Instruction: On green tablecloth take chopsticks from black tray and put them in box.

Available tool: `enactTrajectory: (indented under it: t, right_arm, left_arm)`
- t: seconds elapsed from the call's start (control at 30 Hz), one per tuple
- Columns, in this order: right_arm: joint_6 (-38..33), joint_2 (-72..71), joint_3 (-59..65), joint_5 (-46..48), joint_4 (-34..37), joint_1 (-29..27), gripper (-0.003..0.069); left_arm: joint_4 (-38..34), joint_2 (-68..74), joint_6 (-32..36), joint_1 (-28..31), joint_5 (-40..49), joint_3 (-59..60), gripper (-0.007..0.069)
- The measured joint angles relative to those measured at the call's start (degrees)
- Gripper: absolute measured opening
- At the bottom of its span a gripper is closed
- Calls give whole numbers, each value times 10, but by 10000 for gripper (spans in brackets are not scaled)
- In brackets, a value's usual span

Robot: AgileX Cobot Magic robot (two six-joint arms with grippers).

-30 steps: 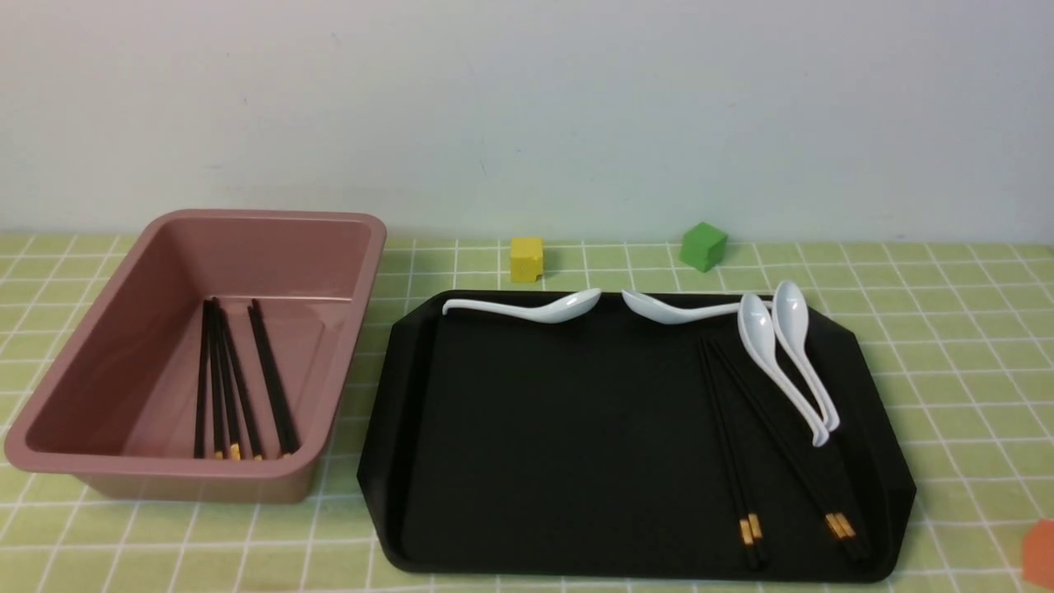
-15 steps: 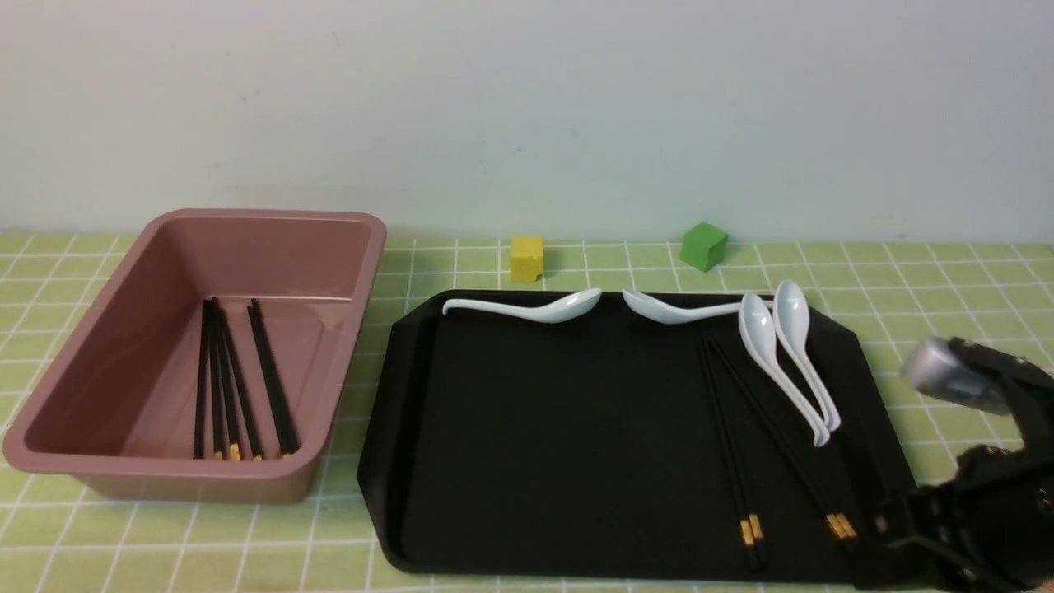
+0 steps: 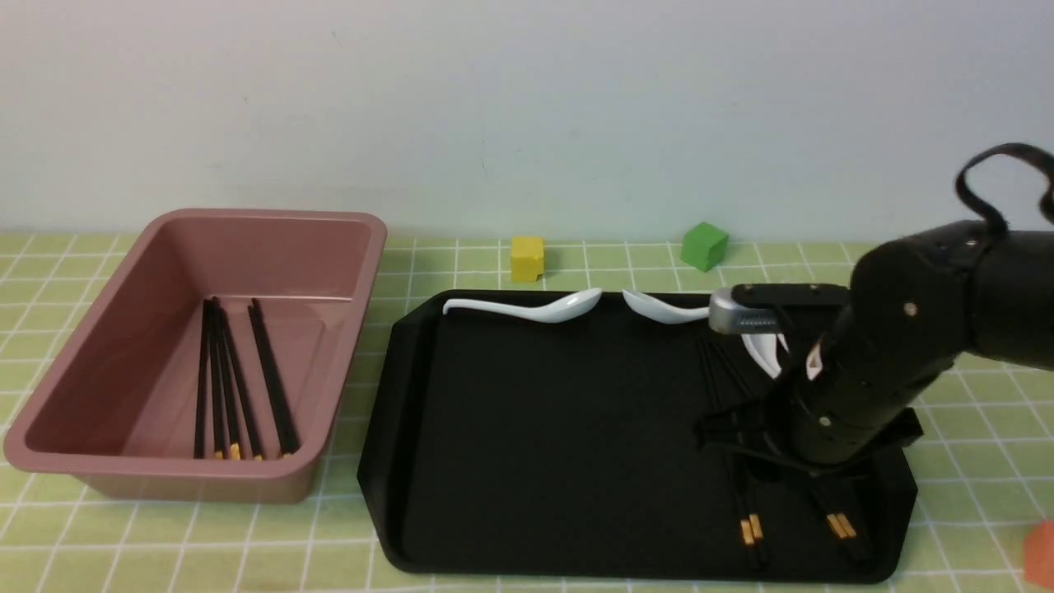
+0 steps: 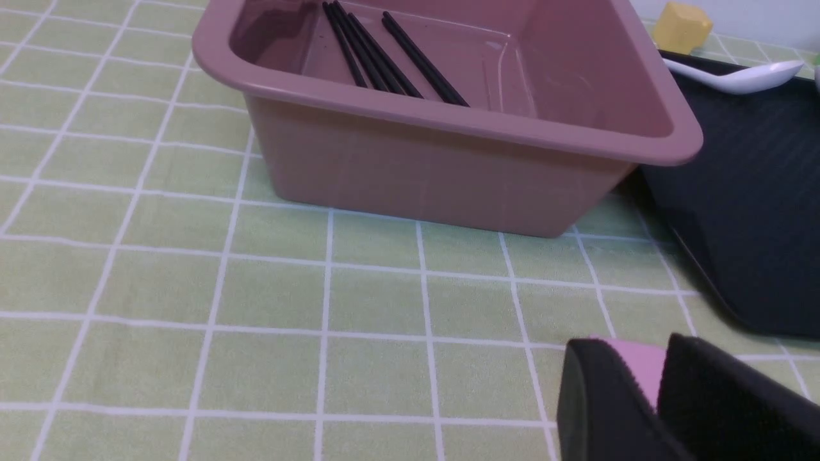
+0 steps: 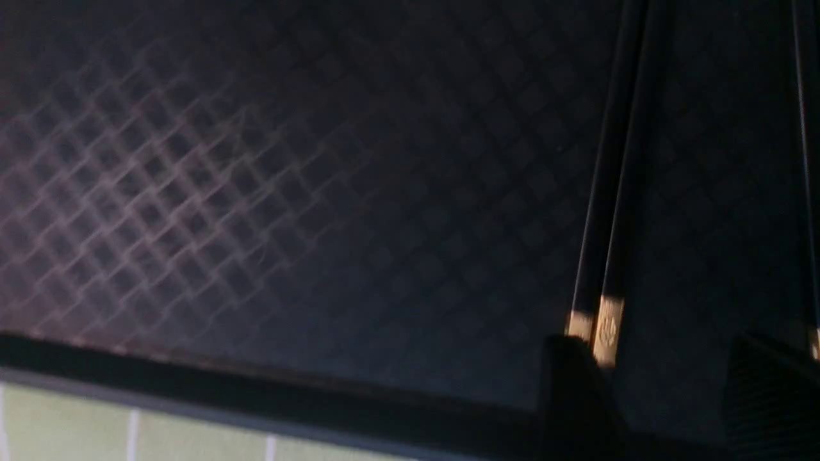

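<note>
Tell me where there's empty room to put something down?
The black tray is bare on its left and middle, between its left rim, the white spoons and the tray chopsticks. The box has bare floor right of the box chopsticks. Crowded: the tray's right side, with chopsticks, spoons and the right gripper over them.

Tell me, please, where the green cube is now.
In the front view, the green cube sits on the green tablecloth just beyond the black tray's far edge, right of the yellow cube.
</note>
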Motion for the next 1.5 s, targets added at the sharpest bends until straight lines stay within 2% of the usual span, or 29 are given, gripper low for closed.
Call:
enactTrajectory:
  t: [0.13,0.27,0.33,0.43,0.47,0.57,0.7,0.83,0.87,0.97,1.1,1.23,1.3,1.4,1.5]
  right_arm:
    - [9,61,-21,-6,-5,0,345]
    - [10,91,-25,-2,-10,0,307]
    - [10,93,-28,1,-12,0,270]
    - [9,93,-29,7,-13,0,140]
    - [9,90,-29,9,-11,0,135]
    - [9,78,-28,20,-7,0,139]
    - [-2,13,-43,80,16,0,139]
    - [-54,-33,-105,117,76,9,139]
    - [-93,-38,-154,119,112,26,139]
    - [-139,-27,-221,103,154,59,139]
    - [-201,42,-345,49,214,132,139]
    - [-218,174,-475,-54,264,192,139]
    - [-221,234,-523,-77,277,209,139]
    - [-223,313,-580,-75,281,224,141]
    - [-224,365,-620,-44,282,228,175]
  left_arm:
    - [0,0,0,0,0,0,166]
    - [0,0,0,0,1,0,171]
    - [0,0,0,0,0,0,174]
    - [0,0,0,0,0,0,177]
    - [0,0,0,0,0,0,179]
    - [0,0,0,0,0,0,180]
    - [0,0,0,0,0,0,185]
    - [0,0,0,0,0,0,188]
    - [0,0,0,0,0,0,190]
    - [0,0,0,0,0,0,194]
    - [0,0,0,0,0,0,197]
    - [0,0,0,0,0,0,202]
    - [0,0,0,0,0,0,202]
    - [0,0,0,0,0,0,204]
    - [0,0,0,0,0,0,204]
